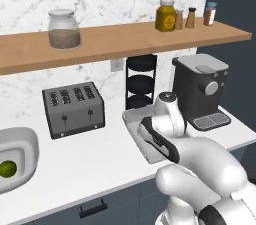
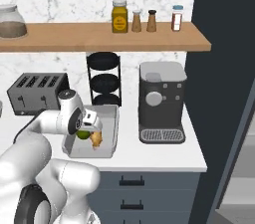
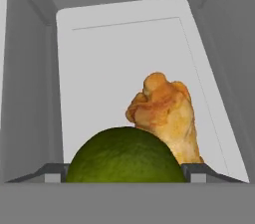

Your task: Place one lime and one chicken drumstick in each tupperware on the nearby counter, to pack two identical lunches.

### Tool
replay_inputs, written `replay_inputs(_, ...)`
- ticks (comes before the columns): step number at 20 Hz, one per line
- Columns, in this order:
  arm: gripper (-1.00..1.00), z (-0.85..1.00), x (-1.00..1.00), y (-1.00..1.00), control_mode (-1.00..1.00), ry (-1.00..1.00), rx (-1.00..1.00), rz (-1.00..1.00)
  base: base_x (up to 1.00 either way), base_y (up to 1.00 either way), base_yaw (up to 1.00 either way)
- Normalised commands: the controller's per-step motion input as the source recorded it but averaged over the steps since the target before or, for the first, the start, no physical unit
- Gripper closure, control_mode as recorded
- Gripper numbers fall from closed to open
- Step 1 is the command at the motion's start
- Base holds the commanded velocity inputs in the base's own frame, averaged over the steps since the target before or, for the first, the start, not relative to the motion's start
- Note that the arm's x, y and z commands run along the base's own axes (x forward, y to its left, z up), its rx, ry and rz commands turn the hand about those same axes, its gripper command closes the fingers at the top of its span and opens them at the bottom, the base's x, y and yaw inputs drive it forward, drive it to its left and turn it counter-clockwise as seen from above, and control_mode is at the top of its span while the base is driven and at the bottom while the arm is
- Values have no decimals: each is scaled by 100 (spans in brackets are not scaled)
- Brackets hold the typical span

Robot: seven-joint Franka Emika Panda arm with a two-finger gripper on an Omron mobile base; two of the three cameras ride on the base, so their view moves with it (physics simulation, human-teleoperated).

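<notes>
Glossy white rounded arm [image 1: 200,166] segments, dark bands at the joints behind the claw, black strip along the forearm nearest the claw, white wrist housing, gripper [image 3: 124,170] with small dark fingertips, markings possibly absent.

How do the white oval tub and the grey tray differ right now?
The white oval tub is rounded and sits left of the toaster; the grey tray is rectangular with sloped sides. The tub shows one lime; the tray holds a lime and a chicken drumstick. Both are lidless.
</notes>
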Motion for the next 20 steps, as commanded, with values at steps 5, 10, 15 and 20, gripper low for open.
replay_inputs(5, -100, -18, 23, 13, -100, 0, 0, 0, 0, 0, 0)
replay_inputs(10, -100, 15, 13, 0, -100, -9, 0, -1, 0, 0, 0)
replay_inputs(15, -100, 1, 6, 0, -100, -7, 0, -4, 0, 0, 0)
replay_inputs(20, -100, 53, -71, -22, -100, -10, 3, -9, 0, 0, 0)
